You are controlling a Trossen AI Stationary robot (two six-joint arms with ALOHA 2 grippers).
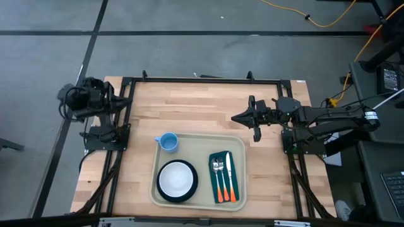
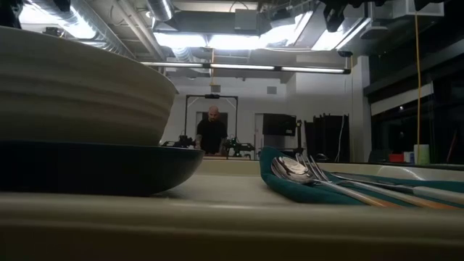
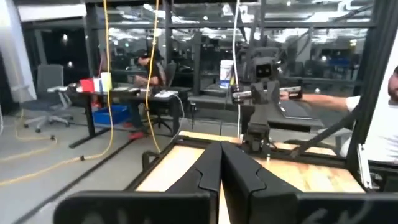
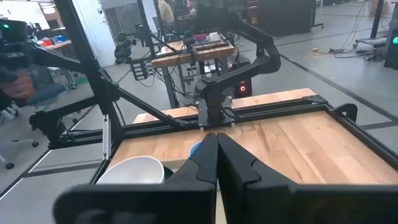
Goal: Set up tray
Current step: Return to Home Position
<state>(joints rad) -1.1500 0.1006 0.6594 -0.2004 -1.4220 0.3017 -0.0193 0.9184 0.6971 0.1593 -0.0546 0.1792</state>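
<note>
Wooden table (image 1: 189, 107), cream tray (image 1: 201, 151) on it between the arms, left gripper (image 3: 221, 146) closed at left edge, right gripper (image 4: 211, 135) closed over wood near tray, white bowl (image 1: 177, 178) on dark plate (image 1: 177, 200), green napkin (image 1: 239, 169), orange-handled cutlery (image 1: 224, 184), blue cup (image 1: 168, 142).

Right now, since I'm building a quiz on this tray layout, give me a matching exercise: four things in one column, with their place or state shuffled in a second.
Things
1. blue cup
2. white bowl
3. green napkin
4. right claw

Places or states
A. on a dark plate
B. under the orange-handled cutlery
C. shut, over bare table beyond the tray
D. alone in a corner of the tray

Pairs: 1-D, 2-A, 3-B, 4-C
</note>
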